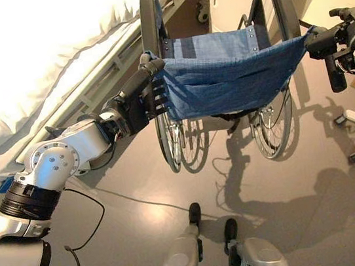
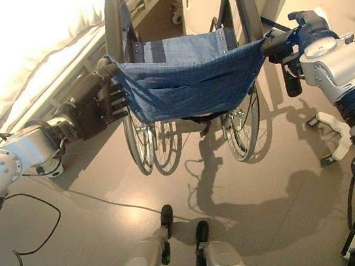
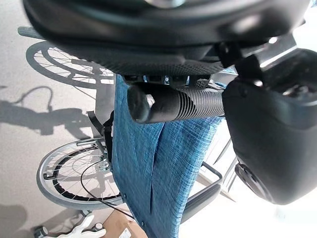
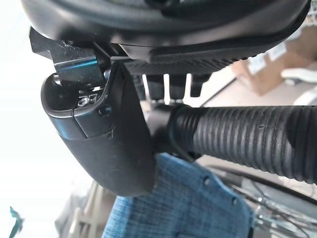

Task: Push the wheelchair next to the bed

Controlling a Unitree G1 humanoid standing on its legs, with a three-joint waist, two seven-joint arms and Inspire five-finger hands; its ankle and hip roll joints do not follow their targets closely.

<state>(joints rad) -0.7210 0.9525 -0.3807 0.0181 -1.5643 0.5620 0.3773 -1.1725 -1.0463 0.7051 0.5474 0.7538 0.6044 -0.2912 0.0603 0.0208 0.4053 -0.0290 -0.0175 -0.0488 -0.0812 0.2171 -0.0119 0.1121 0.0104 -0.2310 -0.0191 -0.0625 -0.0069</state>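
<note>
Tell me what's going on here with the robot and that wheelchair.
The robot stands behind a wheelchair with a blue fabric back. Its left hand is opening at the left push handle, and its right hand is opening at the right push handle. A bed with white bedding lies alongside, at the robot's left.

pale floor (image 1: 145, 230) under wheelchair (image 1: 226, 80), bed (image 1: 29, 68) and cardboard box (image 3: 116, 229)
</note>
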